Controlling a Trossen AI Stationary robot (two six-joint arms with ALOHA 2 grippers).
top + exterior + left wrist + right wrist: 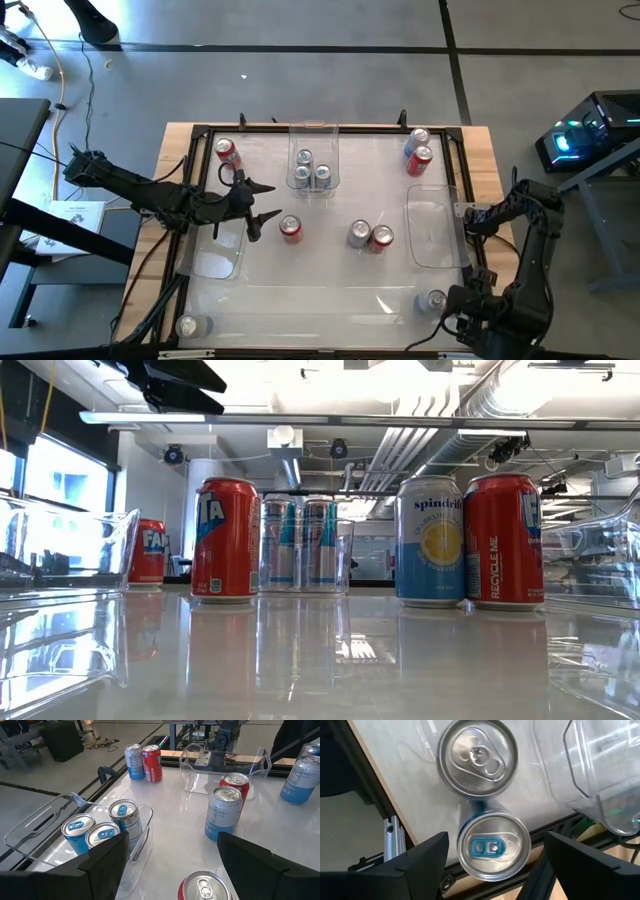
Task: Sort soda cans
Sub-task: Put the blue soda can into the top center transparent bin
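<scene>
Soda cans stand upright on the clear table sheet. One red can (pixel 291 229) is just ahead of my left gripper (pixel 268 205), which is open and level, pointing to the table's right. In the left wrist view this red can (pixel 205 887) shows low between the fingers, untouched. A silver can (pixel 359 234) and a red can (pixel 381 238) stand farther right. My right gripper (pixel 452 300) hangs open at the near right corner, pointing down. Its fingers stand either side of a blue-tabbed can (pixel 492 845), beside a silver-topped can (pixel 477 757).
The far bin (pixel 313 130) holds three cans (pixel 100 827). A clear bin (pixel 215 255) sits by the left arm, and another clear bin (pixel 435 235) sits on the right. Other cans: red (pixel 227 152), blue (pixel 419 138), red (pixel 420 160), and one at the near left corner (pixel 188 326).
</scene>
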